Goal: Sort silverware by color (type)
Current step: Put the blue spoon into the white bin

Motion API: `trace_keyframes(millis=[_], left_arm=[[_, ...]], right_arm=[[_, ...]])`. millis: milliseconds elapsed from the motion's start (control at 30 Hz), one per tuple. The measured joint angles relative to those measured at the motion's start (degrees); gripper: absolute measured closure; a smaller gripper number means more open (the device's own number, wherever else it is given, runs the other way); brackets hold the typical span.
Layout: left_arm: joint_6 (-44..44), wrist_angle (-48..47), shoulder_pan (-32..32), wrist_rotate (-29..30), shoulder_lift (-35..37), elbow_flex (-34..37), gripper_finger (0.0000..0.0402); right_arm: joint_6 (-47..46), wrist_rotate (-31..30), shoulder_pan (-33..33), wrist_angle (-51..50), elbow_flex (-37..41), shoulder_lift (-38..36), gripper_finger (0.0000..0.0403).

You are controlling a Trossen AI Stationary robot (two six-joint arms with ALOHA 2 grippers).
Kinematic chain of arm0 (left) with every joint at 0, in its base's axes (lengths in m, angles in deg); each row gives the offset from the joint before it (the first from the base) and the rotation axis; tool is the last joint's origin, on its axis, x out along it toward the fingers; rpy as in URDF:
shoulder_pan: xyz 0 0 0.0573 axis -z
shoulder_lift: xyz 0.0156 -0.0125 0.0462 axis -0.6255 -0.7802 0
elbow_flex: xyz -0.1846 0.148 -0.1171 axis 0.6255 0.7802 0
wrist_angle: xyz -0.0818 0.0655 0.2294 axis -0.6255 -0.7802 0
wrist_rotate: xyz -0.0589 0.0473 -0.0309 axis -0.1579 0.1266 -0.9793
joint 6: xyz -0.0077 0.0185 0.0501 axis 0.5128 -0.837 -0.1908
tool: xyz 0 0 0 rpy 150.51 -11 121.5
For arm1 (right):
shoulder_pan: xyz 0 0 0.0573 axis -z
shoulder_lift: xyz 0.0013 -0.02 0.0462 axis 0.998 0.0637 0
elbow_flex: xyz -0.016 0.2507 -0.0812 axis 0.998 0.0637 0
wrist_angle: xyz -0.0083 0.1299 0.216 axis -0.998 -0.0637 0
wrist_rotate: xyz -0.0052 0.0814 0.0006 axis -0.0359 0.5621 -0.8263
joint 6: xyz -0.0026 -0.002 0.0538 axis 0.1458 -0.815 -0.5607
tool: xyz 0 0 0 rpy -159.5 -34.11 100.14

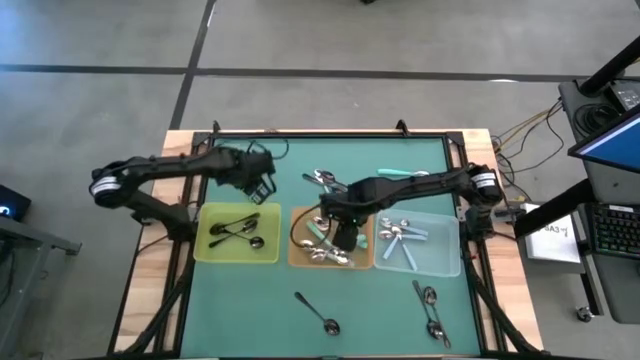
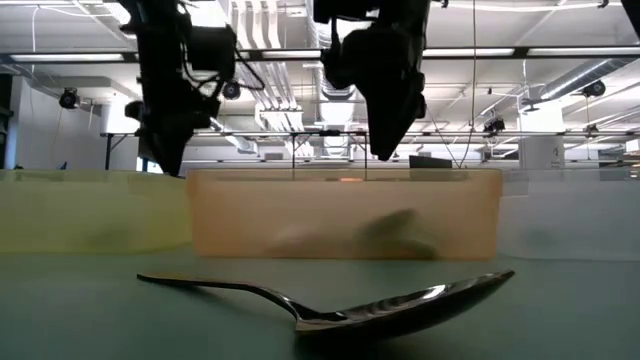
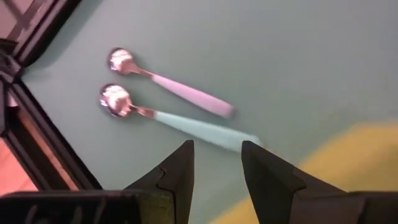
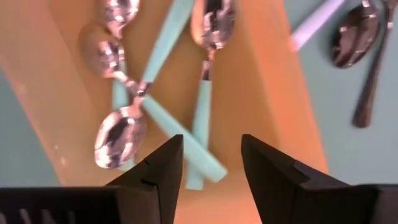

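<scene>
My left gripper (image 1: 262,188) hangs open and empty over the green mat, just beyond the yellow tray (image 1: 205,248), which holds black-handled spoons (image 1: 235,228). Its wrist view shows two loose spoons on the mat, one teal-handled (image 3: 186,124) and one pale-handled (image 3: 180,92). My right gripper (image 1: 345,238) hangs open and empty over the orange tray (image 1: 297,255), above the teal-handled spoons (image 4: 202,106) lying in it. The clear tray (image 1: 447,258) holds pale blue-handled spoons (image 1: 400,235).
Loose spoons lie in a small heap at the far middle (image 1: 322,180), with a teal handle (image 1: 395,172) beside it. A dark spoon (image 1: 316,312) lies near the front edge and shows close up in the low view (image 2: 330,305). More spoons (image 1: 430,312) lie at front right. A black frame (image 3: 37,137) borders the mat.
</scene>
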Motion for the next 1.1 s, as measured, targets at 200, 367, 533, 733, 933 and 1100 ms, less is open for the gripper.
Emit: trace_keyframes(millis=[200, 367, 533, 733, 933, 1100], left_arm=[[-1.9, 8.5, -12.8, -2.9, -4.4, 2.8, 0.0285], [-3.1, 16.1, -18.2, -9.3, -9.7, 4.6, 0.0285], [-3.3, 17.5, -19.6, -7.9, -15.4, 3.8, 0.0285], [1.2, 17.6, -19.5, -6.8, -19.6, 3.3, 0.0285], [7.6, 17.7, -19.5, -7.0, -21.2, 3.3, 0.0286], [12.8, 17.7, -19.7, -10.0, -21.3, 3.3, 0.0294]], right_arm=[[1.7, -2.4, 4.5, 0.2, 0.0, 0.0, 0.025], [2.7, -3.8, 8.3, 0.4, 0.0, 0.0, 0.0245], [3.3, -4.1, 11.8, 0.5, 0.0, 0.0, 0.0247], [6.2, -4.2, 15.5, 0.5, 0.0, 0.0, 0.0245], [12.6, -4.1, 19.1, 0.6, 0.0, 0.0, 0.025], [16.9, -4.2, 22.5, 0.6, 0.0, 0.0, 0.0248]])
